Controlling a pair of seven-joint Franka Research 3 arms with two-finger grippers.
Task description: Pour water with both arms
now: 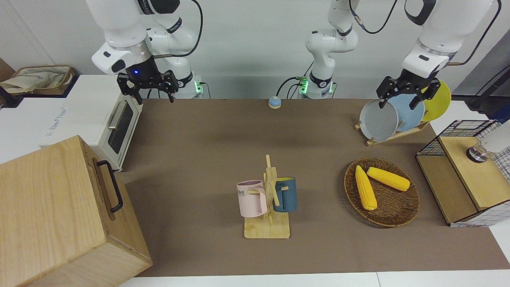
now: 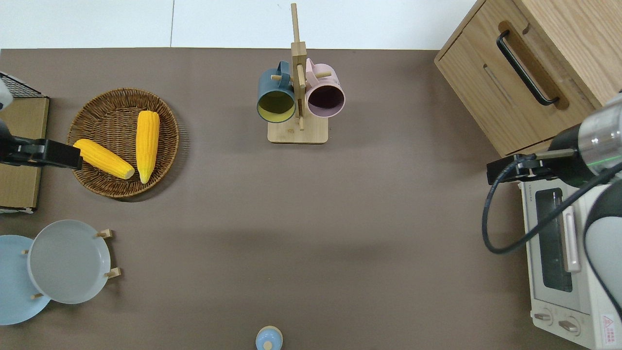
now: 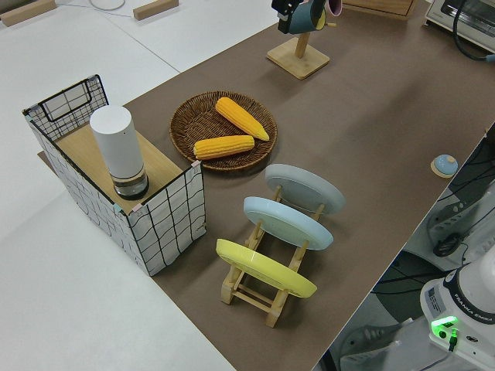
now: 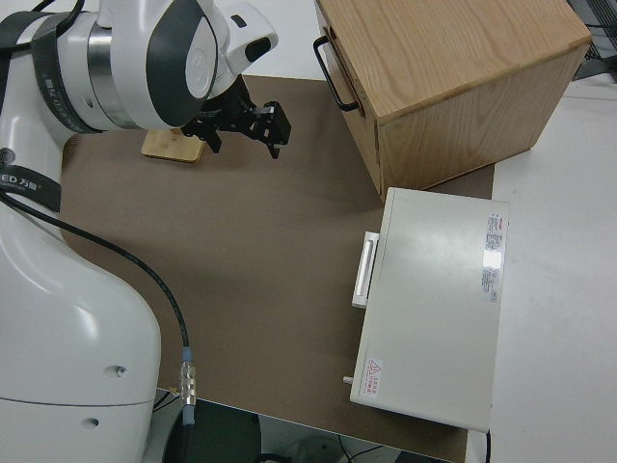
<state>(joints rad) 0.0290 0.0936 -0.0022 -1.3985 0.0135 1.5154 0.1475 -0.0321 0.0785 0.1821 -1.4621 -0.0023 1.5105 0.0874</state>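
Note:
Both arms hang raised over the brown mat. My right gripper [image 1: 154,95] [image 4: 243,135] is open and empty, over the mat beside the toaster oven's corner. My left gripper [image 1: 399,101] is open and empty too, over the mat's edge between the wire crate and the wicker basket. A pink mug [image 1: 251,199] [image 2: 325,95] and a dark blue mug [image 1: 287,194] [image 2: 276,97] hang on a wooden mug rack [image 1: 267,230] at the mat's edge farthest from the robots. A white cylindrical container [image 3: 120,151] stands in the wire crate [image 3: 166,220]. No water shows.
A wicker basket [image 1: 382,221] holds two corn cobs. A wooden rack holds grey [image 1: 378,119], blue and yellow plates near the left arm. A toaster oven [image 1: 91,115] and a wooden box [image 1: 51,211] fill the right arm's end. A small blue bell [image 1: 274,102] sits between the arms' bases.

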